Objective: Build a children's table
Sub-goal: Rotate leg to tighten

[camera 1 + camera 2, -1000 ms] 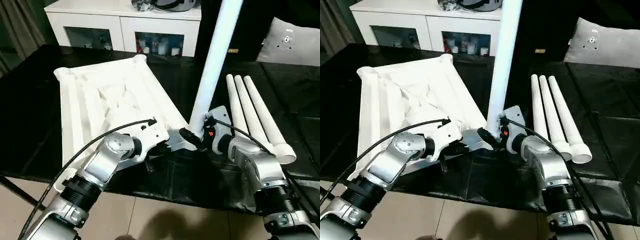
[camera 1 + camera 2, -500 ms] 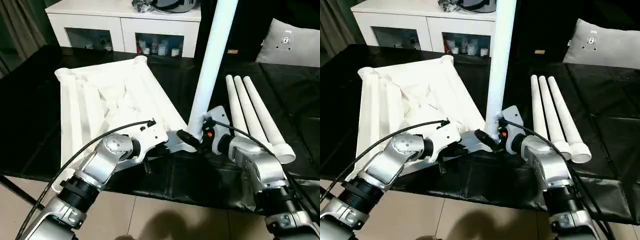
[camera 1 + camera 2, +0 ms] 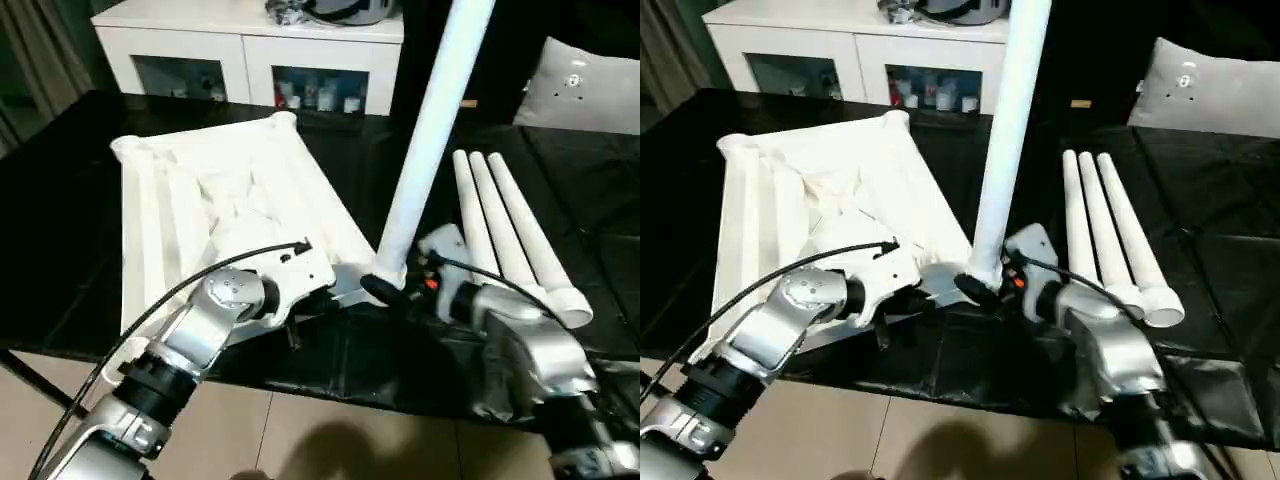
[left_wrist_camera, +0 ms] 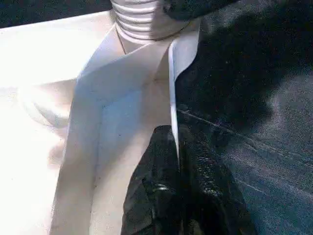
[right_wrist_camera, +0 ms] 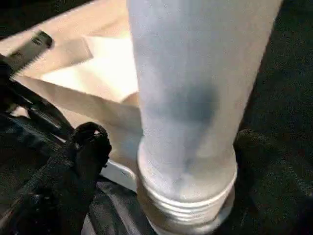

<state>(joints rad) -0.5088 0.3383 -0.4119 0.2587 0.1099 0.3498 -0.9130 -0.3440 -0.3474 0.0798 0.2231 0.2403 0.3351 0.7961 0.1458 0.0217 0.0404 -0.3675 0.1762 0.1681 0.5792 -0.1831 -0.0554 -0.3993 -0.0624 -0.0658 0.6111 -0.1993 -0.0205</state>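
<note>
Left gripper (image 4: 177, 161) is pinched tight on the thin wall of the tabletop (image 3: 200, 200), which lies ribbed side up near the front edge of the glossy black table (image 3: 60, 250). Right gripper (image 3: 392, 292) is wide open beside the smooth round leg (image 3: 432, 130), whose threaded end sits tilted in the corner socket. Three spare legs (image 3: 505, 225) lie side by side further right, and a white glass-door cabinet (image 3: 250, 50) stands behind.

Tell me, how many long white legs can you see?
4. One long white tapered leg stands upright at the upturned white plastic tabletop's near corner; three lie side by side on the black surface beside it.
</note>
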